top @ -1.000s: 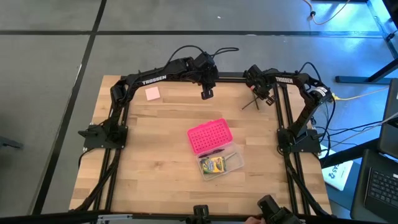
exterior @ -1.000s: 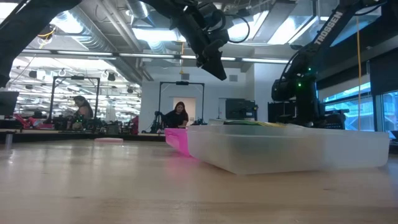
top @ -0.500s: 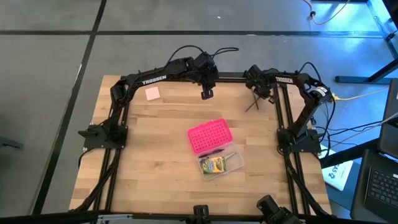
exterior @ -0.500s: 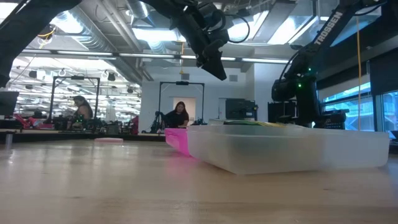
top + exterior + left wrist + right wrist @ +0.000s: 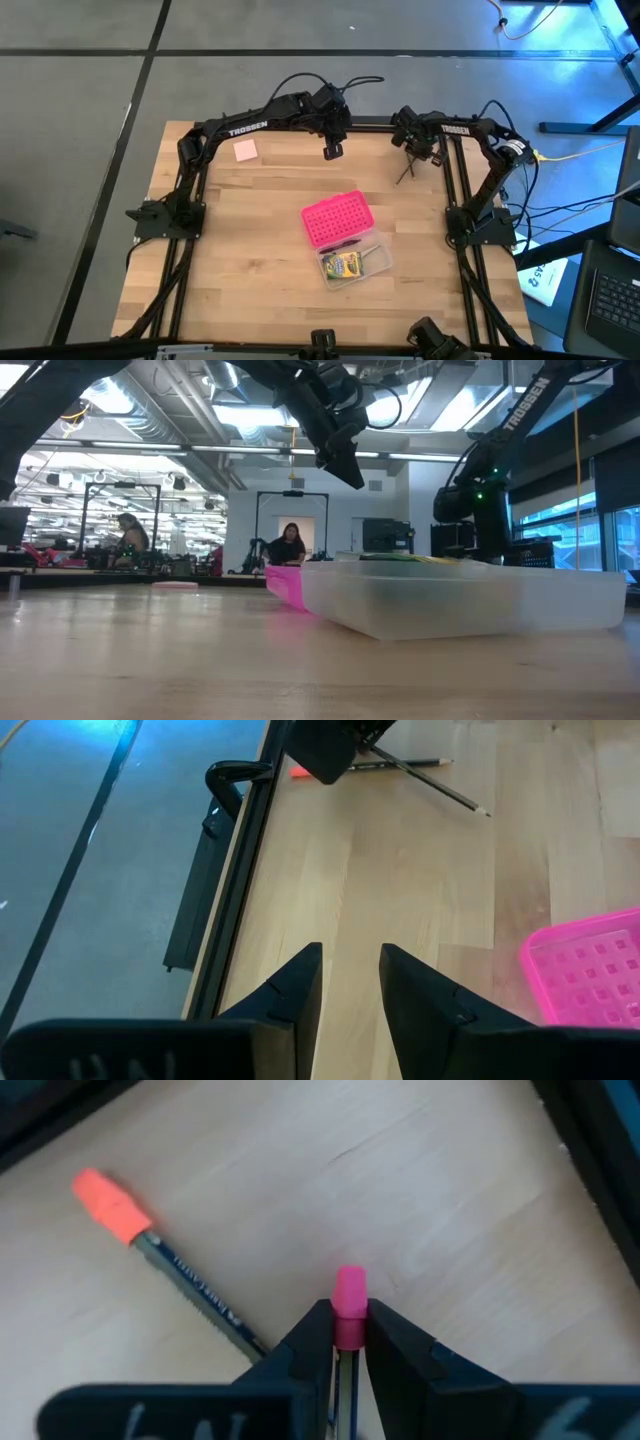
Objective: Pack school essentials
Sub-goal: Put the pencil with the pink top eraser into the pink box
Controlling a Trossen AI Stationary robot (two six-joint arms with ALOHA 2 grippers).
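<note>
Since a second ago the right gripper (image 5: 411, 142) has shifted slightly to the left and turned, and the dark pencil trailing from it now slants more steeply. Its fingers are pinched on a pencil with a pink eraser tip (image 5: 349, 1305); a second pencil with an orange eraser (image 5: 165, 1248) lies on the wood just beside. The left gripper (image 5: 331, 151) hovers narrowly parted, holding nothing. The clear case (image 5: 356, 262) holding the crayon box (image 5: 345, 264) sits mid-table, the pink sticky-note pad (image 5: 245, 150) far left.
</note>
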